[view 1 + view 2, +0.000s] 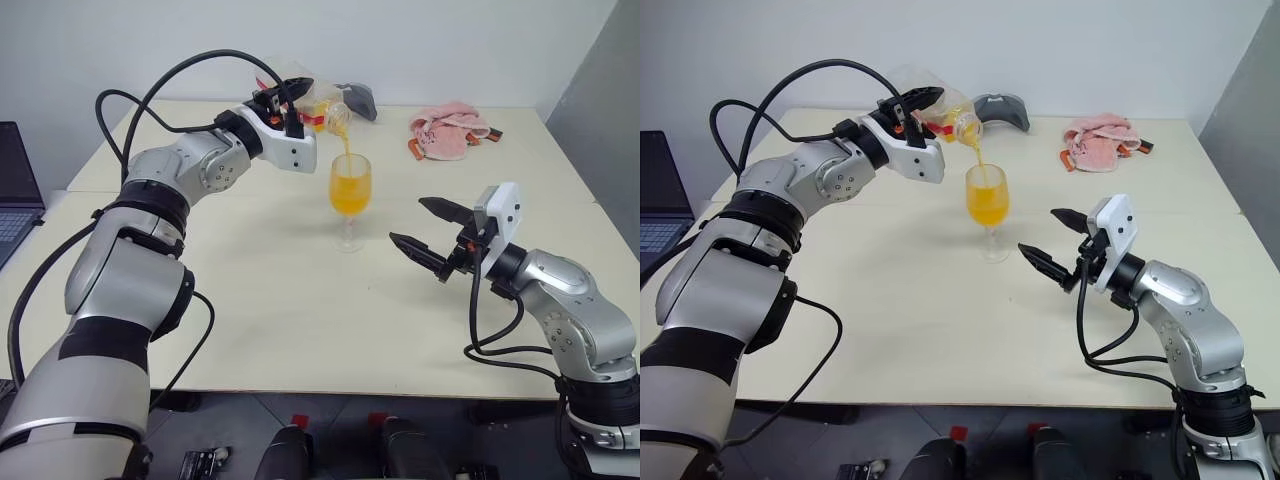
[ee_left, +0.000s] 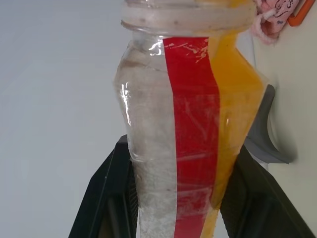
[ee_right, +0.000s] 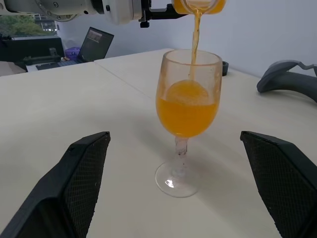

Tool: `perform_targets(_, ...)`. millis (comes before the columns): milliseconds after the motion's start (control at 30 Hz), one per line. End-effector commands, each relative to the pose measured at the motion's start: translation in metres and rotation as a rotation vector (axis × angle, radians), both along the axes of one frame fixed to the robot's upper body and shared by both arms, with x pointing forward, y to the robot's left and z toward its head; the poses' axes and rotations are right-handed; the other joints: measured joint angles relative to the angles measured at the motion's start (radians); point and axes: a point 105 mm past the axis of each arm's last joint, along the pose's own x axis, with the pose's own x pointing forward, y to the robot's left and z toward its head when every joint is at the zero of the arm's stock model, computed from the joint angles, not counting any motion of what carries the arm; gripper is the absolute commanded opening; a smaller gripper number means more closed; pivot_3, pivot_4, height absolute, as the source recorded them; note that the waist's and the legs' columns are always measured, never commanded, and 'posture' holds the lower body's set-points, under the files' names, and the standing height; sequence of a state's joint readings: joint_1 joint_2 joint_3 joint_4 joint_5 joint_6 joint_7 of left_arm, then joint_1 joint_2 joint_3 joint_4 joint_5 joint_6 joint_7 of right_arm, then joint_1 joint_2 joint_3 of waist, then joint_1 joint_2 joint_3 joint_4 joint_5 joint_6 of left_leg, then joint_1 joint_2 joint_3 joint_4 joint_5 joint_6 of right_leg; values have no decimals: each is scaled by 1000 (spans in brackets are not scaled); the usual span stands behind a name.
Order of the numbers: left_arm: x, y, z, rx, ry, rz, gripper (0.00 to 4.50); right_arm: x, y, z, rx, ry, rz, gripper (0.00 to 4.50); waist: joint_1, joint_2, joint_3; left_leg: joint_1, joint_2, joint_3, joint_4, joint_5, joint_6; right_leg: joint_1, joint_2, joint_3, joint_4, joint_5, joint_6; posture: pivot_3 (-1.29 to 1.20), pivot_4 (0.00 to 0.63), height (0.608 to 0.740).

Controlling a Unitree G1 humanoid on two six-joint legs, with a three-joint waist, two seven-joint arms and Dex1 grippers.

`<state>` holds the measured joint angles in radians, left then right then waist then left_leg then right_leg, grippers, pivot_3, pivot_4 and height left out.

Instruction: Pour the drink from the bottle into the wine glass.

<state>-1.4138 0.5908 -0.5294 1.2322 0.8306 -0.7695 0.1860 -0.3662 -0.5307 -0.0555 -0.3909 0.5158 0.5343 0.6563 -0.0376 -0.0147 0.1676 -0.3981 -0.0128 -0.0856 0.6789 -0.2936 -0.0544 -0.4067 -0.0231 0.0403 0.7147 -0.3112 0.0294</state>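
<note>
Clenching the tipped bottle (image 1: 318,108), the left gripper (image 1: 283,97) streams drink (image 1: 350,190) into the wine glass (image 1: 350,196); at four o'clock, the right gripper (image 1: 428,232) gapes, released.

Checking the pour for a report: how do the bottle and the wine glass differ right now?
The bottle is tipped over, held in the left gripper; the wine glass stands upright on the table, untouched. The bottle carries a red label; the glass is plain. Both are clear and hold orange drink.

Silver-grey arms, black joints and cables, white wrists, black claws.
</note>
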Motion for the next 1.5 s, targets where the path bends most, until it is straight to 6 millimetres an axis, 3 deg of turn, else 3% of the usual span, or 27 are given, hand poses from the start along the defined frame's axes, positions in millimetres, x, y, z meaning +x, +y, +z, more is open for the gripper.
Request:
perform_targets(33, -2, 0, 18, -47, -36, -7, 1712, -8, 5, 12, 6, -58, 25, 4500, 0, 0, 0, 0, 0, 0, 0, 0, 0, 0, 0, 0, 0, 0, 0, 0, 150, 740)
perform_targets(267, -2, 0, 10, -120, 31, -24, 1712, -8, 5, 12, 6, -63, 19, 4500, 0, 0, 0, 0, 0, 0, 0, 0, 0, 0, 0, 0, 0, 0, 0, 0, 150, 740)
perform_targets(467, 1, 5, 2, -307, 174, -46, 1712, -6, 7, 15, 6, -85, 8, 4500, -1, 0, 0, 0, 1, 0, 0, 0, -1, 0, 0, 0, 0, 0, 0, 0, 150, 740)
perform_targets(767, 7, 19, -10, -821, 512, -152, 1708, -7, 14, 21, -10, -138, 34, 4500, -12, 0, 0, 0, 4, 0, 1, 1, -2, 0, 0, 0, 1, 0, 0, 0, 150, 740)
perform_targets(933, 10, 68, -22, -1062, 571, -71, 1706, -23, 39, 21, -50, -135, 160, 4500, -28, 0, 0, 0, 4, -3, 1, 1, -2, 0, 1, -1, 1, 0, 0, 0, 150, 740)
perform_targets(1133, -3, 137, -62, -1298, 629, 99, 1706, -26, 85, 15, -104, -123, 261, 4500, -57, 0, -1, 2, 5, -10, 1, 1, -2, 0, 2, -1, 3, 0, 0, 0, 150, 740)
perform_targets(1300, -20, 171, -87, -1416, 642, 205, 1706, -15, 110, 9, -141, -107, 275, 4500, -49, -3, -2, 1, 5, -15, 2, 2, -4, 0, 1, -3, 4, 0, 0, 0, 150, 740)
perform_targets(1500, -36, 193, -107, -1463, 647, 270, 1706, -7, 132, 9, -146, -111, 297, 4500, -41, -6, -4, 1, 5, -16, 2, 2, -4, 1, 0, -4, 3, 0, 0, 0, 150, 740)
